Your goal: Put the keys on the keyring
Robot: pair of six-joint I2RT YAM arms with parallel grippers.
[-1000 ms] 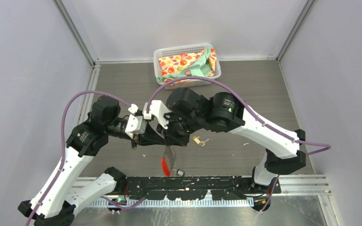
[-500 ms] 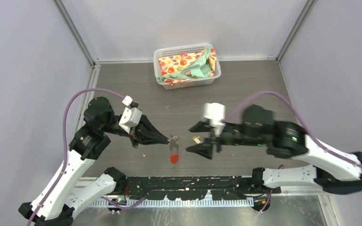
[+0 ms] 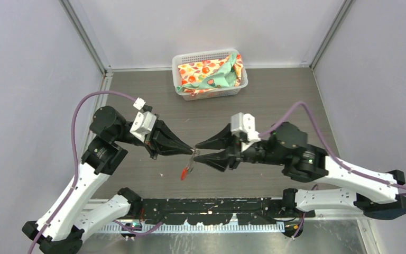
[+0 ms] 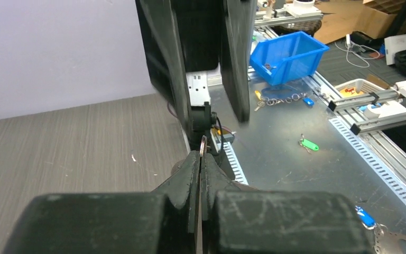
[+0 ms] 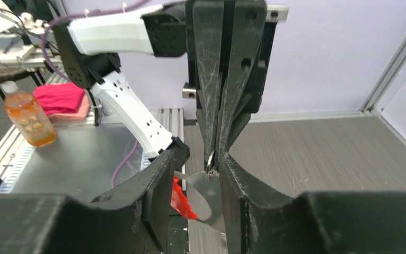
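Silver metal keyring off table, mid-workspace, hanging from left gripper; red oblong plastic tag dangles lowest. Left fingers pressed together, pinching thin ring edge at tips. Right gripper partly open, holding nothing; fingers straddle left tips and ring, one pad just beside ring, contact unclear. Both arms reach inward and high, grippers tip to tip over grey wood-grain table. Flat silver piece below ring: key or not, unclear. Small keys not made out.

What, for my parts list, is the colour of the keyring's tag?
Red; the oblong plastic tag shows best in the top external view.
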